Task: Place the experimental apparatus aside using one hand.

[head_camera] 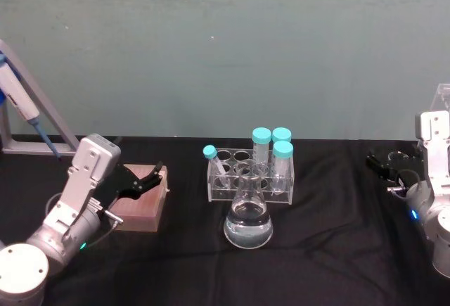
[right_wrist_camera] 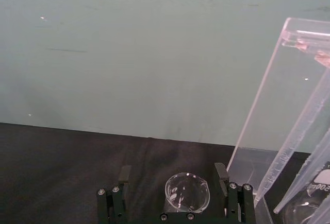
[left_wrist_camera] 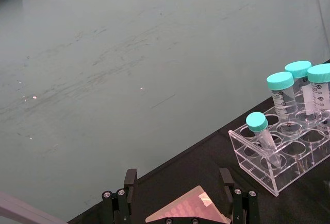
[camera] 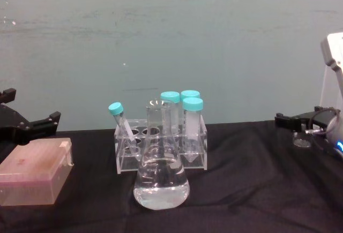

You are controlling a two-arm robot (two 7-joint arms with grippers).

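Note:
A conical glass flask (head_camera: 247,223) holding clear liquid stands at the table's middle, just in front of a clear tube rack (head_camera: 249,174). At the far right, my right gripper (head_camera: 383,160) is open. A small glass beaker (right_wrist_camera: 187,193) sits between its fingers without touching them; the beaker (camera: 303,138) rests on the black cloth. Beside it rises the tall acrylic stand (right_wrist_camera: 278,105) with plastic pipettes (right_wrist_camera: 294,152) leaning in it. My left gripper (head_camera: 151,178) is open at the left, hovering over a pink box (head_camera: 140,206).
The rack (left_wrist_camera: 281,154) carries several teal-capped tubes (left_wrist_camera: 281,82). A blue-and-white pipettor (head_camera: 21,102) leans on a grey stand at the far left. A black cloth (head_camera: 330,250) covers the table, with open room between the flask and the right arm.

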